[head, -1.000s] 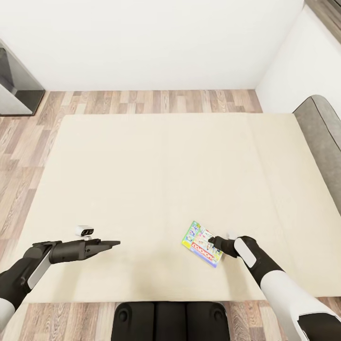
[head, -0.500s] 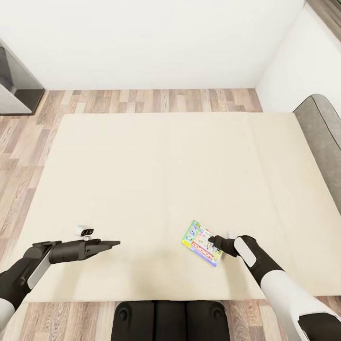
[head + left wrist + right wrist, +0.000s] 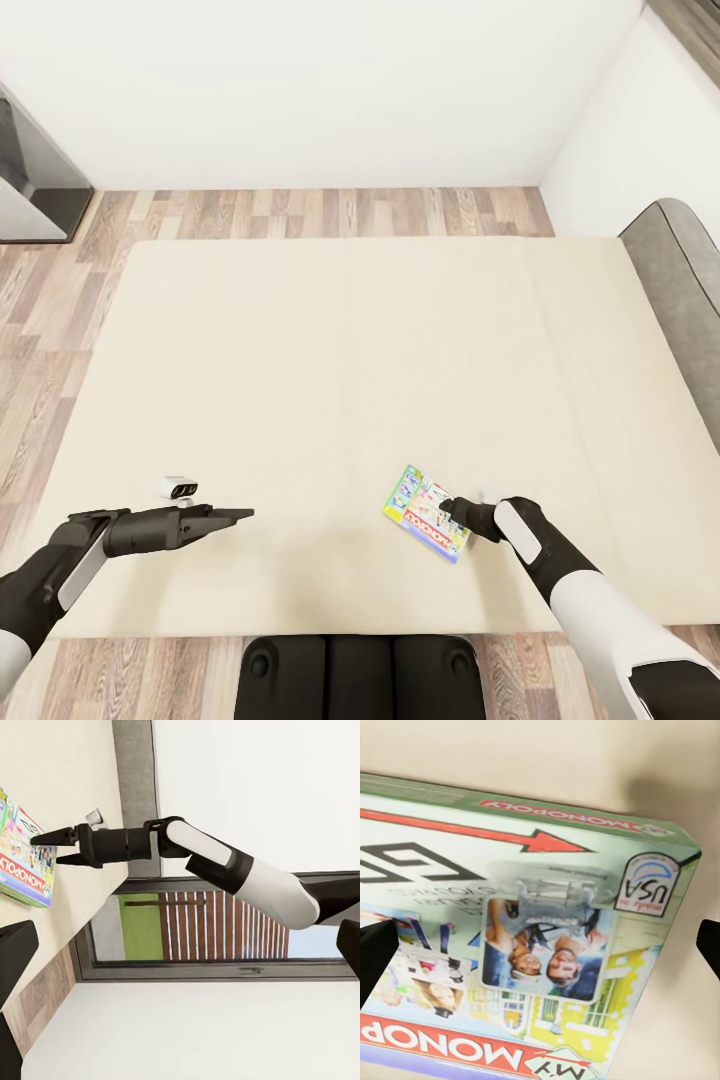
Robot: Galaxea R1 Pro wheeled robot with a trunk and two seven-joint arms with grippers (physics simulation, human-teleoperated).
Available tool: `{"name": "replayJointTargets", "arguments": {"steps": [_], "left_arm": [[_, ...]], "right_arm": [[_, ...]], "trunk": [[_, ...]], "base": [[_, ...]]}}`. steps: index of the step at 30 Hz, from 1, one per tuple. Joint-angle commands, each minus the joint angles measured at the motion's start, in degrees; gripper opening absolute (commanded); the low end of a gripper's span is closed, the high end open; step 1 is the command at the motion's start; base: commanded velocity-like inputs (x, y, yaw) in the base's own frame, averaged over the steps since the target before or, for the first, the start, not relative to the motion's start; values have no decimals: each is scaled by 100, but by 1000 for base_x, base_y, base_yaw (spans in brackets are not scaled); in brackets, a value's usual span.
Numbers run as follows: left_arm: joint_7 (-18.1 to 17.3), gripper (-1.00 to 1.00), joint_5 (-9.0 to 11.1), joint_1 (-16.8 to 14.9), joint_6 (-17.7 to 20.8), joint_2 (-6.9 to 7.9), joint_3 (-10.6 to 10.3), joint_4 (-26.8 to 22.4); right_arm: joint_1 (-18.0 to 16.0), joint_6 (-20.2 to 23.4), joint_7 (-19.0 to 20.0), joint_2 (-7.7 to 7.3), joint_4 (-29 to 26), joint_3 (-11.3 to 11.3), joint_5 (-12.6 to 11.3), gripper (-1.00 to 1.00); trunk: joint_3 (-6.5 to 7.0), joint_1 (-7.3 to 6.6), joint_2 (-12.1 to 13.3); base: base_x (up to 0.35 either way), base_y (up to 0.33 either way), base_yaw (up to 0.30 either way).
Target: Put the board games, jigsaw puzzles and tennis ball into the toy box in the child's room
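Nothing has moved since the earlier pictures: both arms and the game box sit just where they were.

The board game [image 3: 427,513], the one with big lettering and a green and red edge, lies flat on the bed [image 3: 360,350], near the bed's front edge and off toward the grey headboard [image 3: 680,290]. The right gripper [image 3: 447,512] hangs right over the box. Its two fingers are spread wide, one on each side, and pinch nothing. The left gripper [image 3: 240,514] floats above the bare mattress, well apart from the box. I cannot tell if its fingers are pressed together or a little apart in the head view, but the left wrist view shows its dark tips far from each other, so it looks spread.

What could go wrong? The box is thin and flat on a soft bed. If the fingers come down on top of it, they may just push it or slide off.

The right wrist view shows the box lid up close, with its lettering and photo. The left wrist view shows the right gripper from the side, and a window [image 3: 195,934] behind it.
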Motion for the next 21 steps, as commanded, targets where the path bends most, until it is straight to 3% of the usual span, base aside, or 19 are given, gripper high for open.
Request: {"name": "replayJointTargets", "arguments": {"steps": [1, 21], "left_arm": [[-10, 100, 32, -9, 59, 1, -29, 6], [-10, 100, 32, -9, 59, -4, -30, 6]], "right_arm": [[7, 11, -10, 7, 49, -2, 83, 100], [9, 19, 6, -38, 60, 5, 83, 100]], "trunk": [[-8, 11, -2], [-8, 11, -2]], "base": [[0, 0, 0], [0, 0, 0]]}}
